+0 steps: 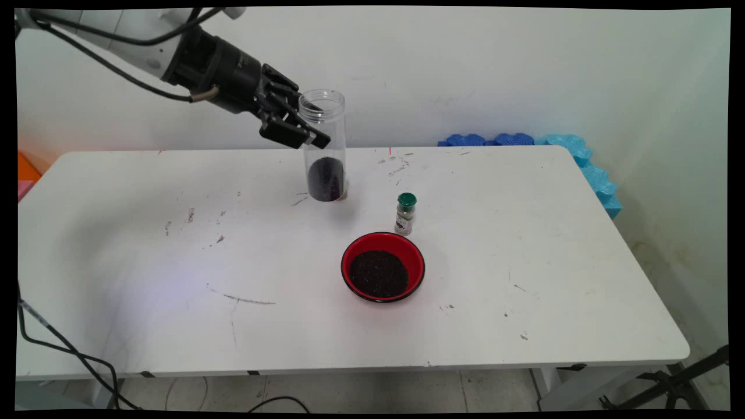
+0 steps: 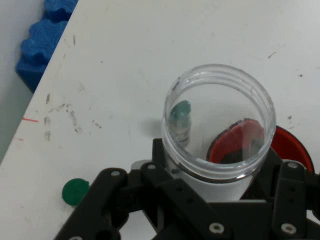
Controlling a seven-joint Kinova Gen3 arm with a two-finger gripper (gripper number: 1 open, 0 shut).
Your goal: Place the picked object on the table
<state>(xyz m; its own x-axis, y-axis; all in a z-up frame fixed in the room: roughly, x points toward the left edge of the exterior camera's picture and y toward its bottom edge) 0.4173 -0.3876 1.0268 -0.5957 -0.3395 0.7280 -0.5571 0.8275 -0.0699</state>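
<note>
My gripper (image 1: 310,131) is shut on the upper part of a clear plastic jar (image 1: 324,145), which is upright and open at the top with a dark granular fill at its bottom. I cannot tell whether its base rests on the table or hangs just above it. In the hand view the jar's open mouth (image 2: 220,120) stands between the fingers (image 2: 165,185). A red bowl (image 1: 382,266) of dark grains sits in front of the jar, to its right. A small green-capped bottle (image 1: 405,214) stands just behind the bowl.
In the hand view the green cap of a small bottle on the white table (image 1: 524,262) shows from above, near the jar. Blue foam pieces (image 1: 524,139) lie along the table's far right edge by the wall. An orange object (image 1: 26,169) sits off the left end. Black cables hang at the near left.
</note>
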